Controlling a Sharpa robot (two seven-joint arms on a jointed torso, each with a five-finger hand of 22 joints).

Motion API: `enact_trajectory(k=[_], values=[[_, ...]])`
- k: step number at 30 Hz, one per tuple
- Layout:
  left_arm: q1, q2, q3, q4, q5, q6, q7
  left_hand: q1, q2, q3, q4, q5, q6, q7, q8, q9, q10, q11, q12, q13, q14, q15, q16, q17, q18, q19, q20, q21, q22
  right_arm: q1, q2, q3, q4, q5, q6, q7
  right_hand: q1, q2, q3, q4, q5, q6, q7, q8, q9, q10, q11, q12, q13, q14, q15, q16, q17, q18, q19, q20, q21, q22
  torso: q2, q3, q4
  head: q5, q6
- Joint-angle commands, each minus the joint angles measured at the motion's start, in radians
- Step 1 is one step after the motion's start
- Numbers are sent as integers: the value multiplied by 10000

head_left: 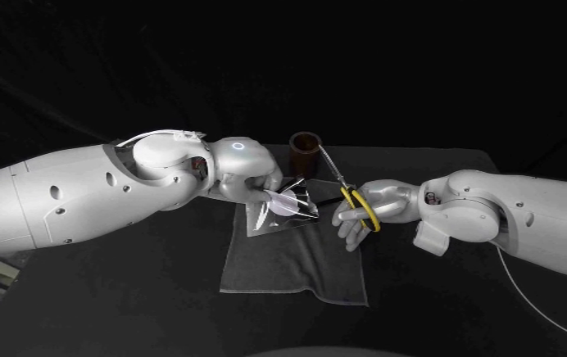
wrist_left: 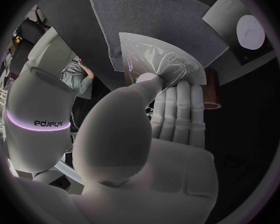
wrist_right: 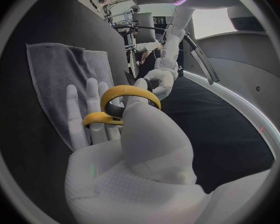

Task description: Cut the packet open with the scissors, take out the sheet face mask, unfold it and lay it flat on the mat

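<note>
The packet [head_left: 288, 204] is held by the left hand [head_left: 246, 178]; the scissors [head_left: 355, 200] are gripped by the right hand [head_left: 384, 199]; cutting is judged not yet begun.

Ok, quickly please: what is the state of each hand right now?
Left hand: holding the packet, above the mat.
Right hand: holding the scissors by their yellow handles.
</note>
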Motion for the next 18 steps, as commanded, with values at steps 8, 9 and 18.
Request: enact_trajectory(k=[8, 9, 18], values=[[-5, -327, 16, 112, 663, -42, 36, 64, 58, 1105, -1044, 34, 100, -10, 46, 1171, 75, 8, 27, 13, 1, -34, -29, -12, 103, 6, -22, 45, 8, -4, -226, 12, 241, -273, -2315, 1680, 1053, 409, -23, -664, 36, 616, 68, -547, -366, 358, -157, -63, -407, 363, -137, -62, -106, 923, 77, -128, 81, 66, -2, 1, 9, -111, 149], [-6, -370, 16, 119, 751, -37, 35, 64, 58, 1105, -1044, 34, 100, -10, 46, 1171, 75, 8, 27, 13, 1, -34, -29, -12, 103, 6, -22, 45, 8, -4, -256, 12, 268, -381, -2459, 1714, 1111, 440, -42, -700, 37, 666, 54, -590, -393, 385, -169, -76, -442, 382, -145, -69, -114, 923, 97, -136, 95, 71, -2, 0, 7, -116, 155], [-12, -721, 21, 157, 1595, 0, 45, 63, 57, 1106, -1044, 34, 99, -4, 42, 1178, 78, 9, 27, 15, 5, -33, -27, -12, 103, 12, -20, 49, 8, 131, -437, 24, 300, -2326, -3882, 1621, 1969, 763, -239, -1201, 44, 1158, -60, -1148, -721, 609, -273, -346, -888, 545, -237, -173, -203, 917, 262, -230, 211, 116, -23, -8, 6, -190, 320]])
